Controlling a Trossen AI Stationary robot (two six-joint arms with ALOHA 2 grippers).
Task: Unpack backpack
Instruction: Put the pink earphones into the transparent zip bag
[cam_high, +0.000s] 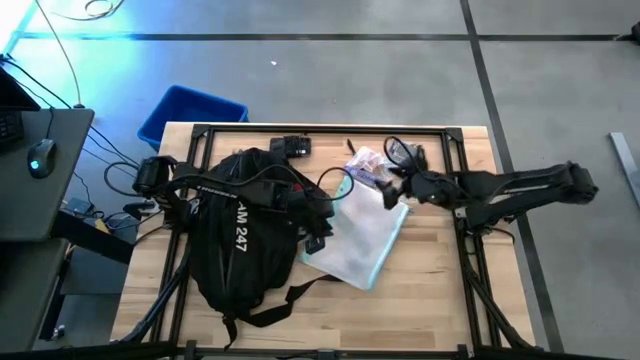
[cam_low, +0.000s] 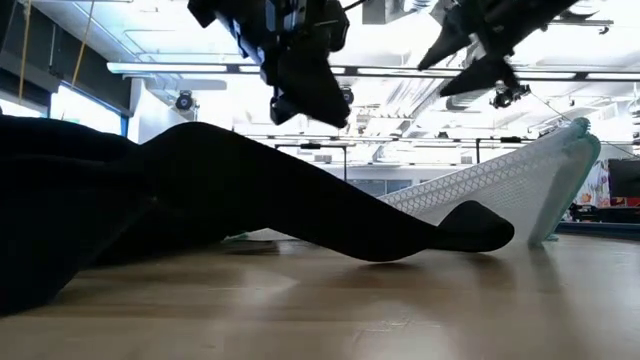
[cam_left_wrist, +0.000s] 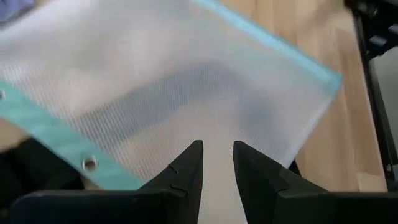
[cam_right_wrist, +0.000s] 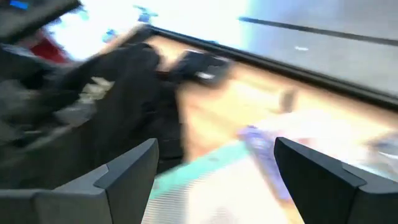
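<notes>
The backpack (cam_high: 240, 240) is lying flat on the left half of the wooden table (cam_high: 430, 290), its white lettering facing up and its long straps trailing toward the near edge. From table height it is showing as a low black mound (cam_low: 200, 200) filling the left of the view.

The left gripper (cam_high: 318, 222) is hanging over the backpack's right edge, just where the black fabric meets a white mesh pouch (cam_high: 362, 240) with a teal border. Seen from its own wrist, the left gripper (cam_left_wrist: 217, 163) is standing with its two dark fingers (cam_left_wrist: 186, 171) drawn close together, only a slim gap between them, and nothing is sitting in that gap. The mesh pouch (cam_left_wrist: 186, 81) is lying straight ahead of those fingertips, with a teal strip and a small metal rivet (cam_left_wrist: 90, 163) off to one side.

The right gripper (cam_high: 392, 192) is hovering above the far corner of the pouch, near a small purple-and-white packet (cam_high: 368, 168). Its fingers (cam_right_wrist: 134, 168) are standing wide apart and holding nothing; the teal edge of the pouch (cam_right_wrist: 193, 171) is lying below and between them, with the backpack (cam_right_wrist: 118, 87) beyond.

Against the right side of the low view, the pouch (cam_low: 500, 185) is rising on a slant.
</notes>
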